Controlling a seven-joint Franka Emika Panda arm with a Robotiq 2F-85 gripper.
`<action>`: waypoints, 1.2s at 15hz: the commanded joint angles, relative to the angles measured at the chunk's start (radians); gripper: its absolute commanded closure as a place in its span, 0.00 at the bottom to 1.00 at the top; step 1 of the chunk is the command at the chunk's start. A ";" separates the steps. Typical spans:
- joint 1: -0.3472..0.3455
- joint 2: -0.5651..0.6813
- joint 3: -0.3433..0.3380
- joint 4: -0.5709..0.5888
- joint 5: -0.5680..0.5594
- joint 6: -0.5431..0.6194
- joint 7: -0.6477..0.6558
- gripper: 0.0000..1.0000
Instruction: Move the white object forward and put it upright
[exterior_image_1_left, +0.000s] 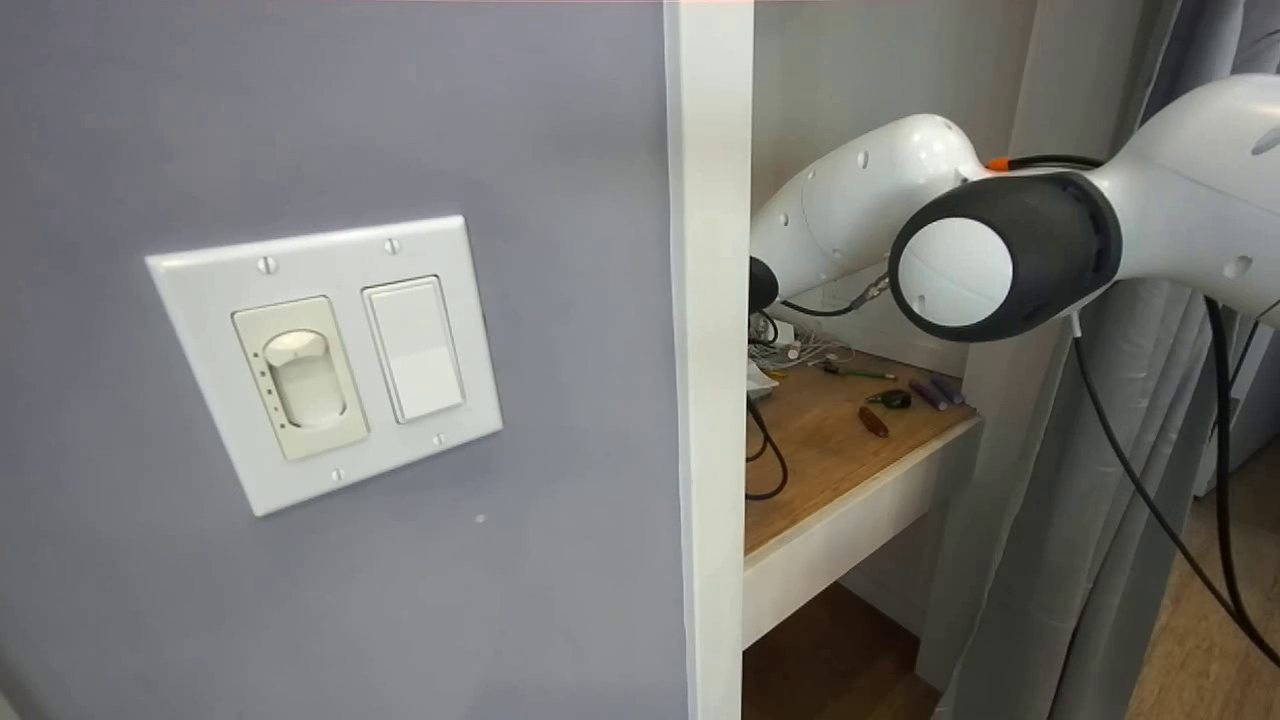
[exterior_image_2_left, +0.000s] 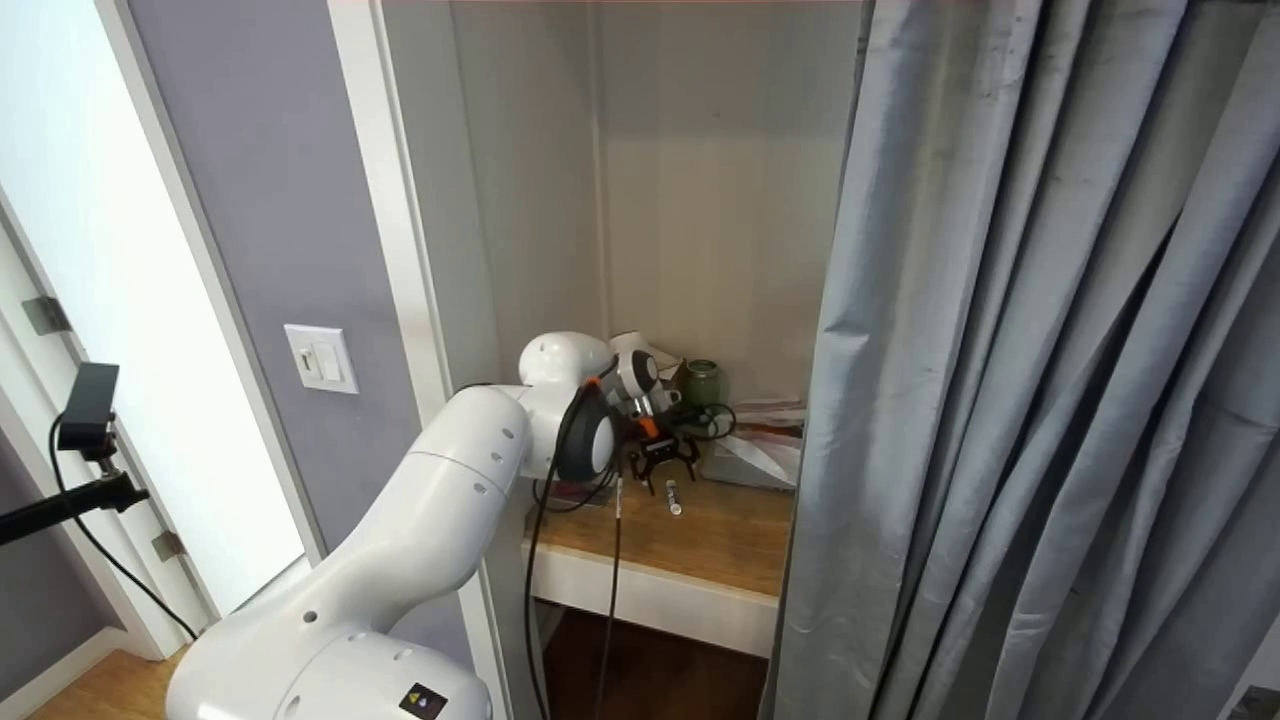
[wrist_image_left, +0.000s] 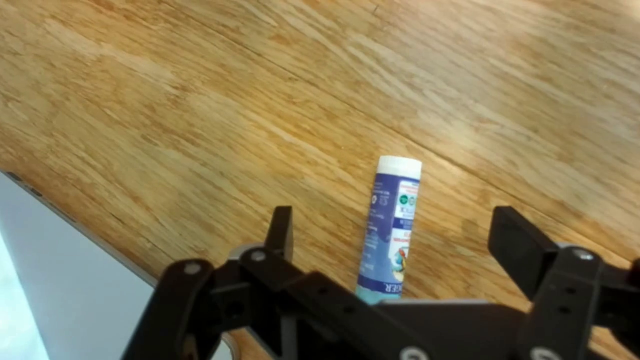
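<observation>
The white object looks to be a small tube with a white cap and a blue-and-white label. It lies on its side on the wooden shelf, seen in the wrist view (wrist_image_left: 387, 225) and small and whitish in an exterior view (exterior_image_2_left: 673, 497). My gripper (wrist_image_left: 393, 222) is open and empty above it. The tube lies between the two black fingers in the wrist view, apart from both. Its lower end is hidden behind the gripper body. The gripper also shows just above the tube in an exterior view (exterior_image_2_left: 673, 482). The wall frame hides the gripper in the remaining view.
Papers (exterior_image_2_left: 760, 455) and a green jar (exterior_image_2_left: 703, 382) stand behind the gripper. Other small items, including a dark red one (exterior_image_1_left: 873, 421) and purple cylinders (exterior_image_1_left: 928, 394), lie on the shelf. A grey curtain (exterior_image_2_left: 930, 400) hangs at the right. A white frame (exterior_image_1_left: 712, 400) borders the alcove.
</observation>
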 joint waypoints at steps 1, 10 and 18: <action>0.005 0.099 -0.003 0.173 0.015 -0.105 -0.021 0.00; -0.006 0.195 0.010 0.331 0.090 -0.120 -0.066 0.00; -0.025 0.229 0.017 0.359 0.105 -0.097 -0.056 0.56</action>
